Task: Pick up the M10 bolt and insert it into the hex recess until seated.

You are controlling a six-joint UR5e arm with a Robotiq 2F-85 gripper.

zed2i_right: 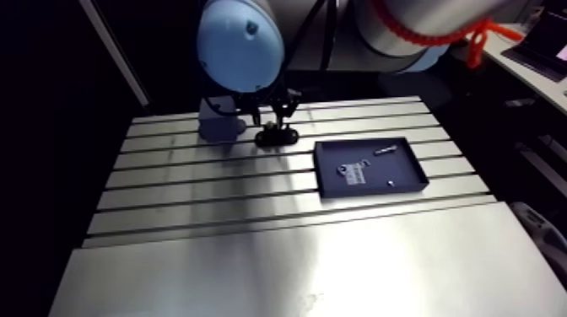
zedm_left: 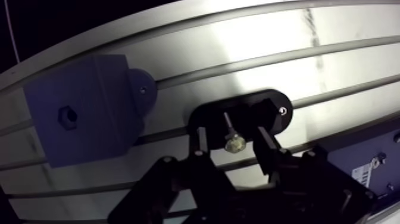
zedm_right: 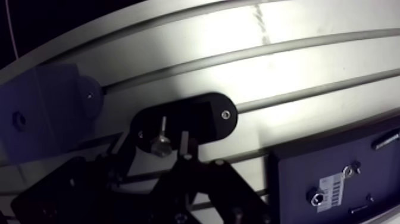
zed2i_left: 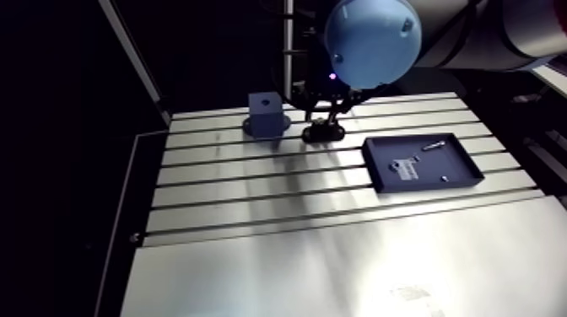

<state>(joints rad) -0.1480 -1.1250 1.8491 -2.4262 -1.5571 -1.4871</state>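
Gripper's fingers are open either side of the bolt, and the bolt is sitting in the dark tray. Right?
Not quite. The gripper does have its fingers open either side of the bolt, but the bolt sits on the black oval holder beside the blue block, not in the dark tray. The wrist view shows this.

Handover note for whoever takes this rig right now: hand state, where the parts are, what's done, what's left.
The hand is open, with a finger on either side of the bolt and no grip yet.
The bolt sits on the black plate, beside the blue block.
The recess in the block is empty.
Done: hand lined up on the bolt.
Left: close, lift, carry to the recess, insert until seated.
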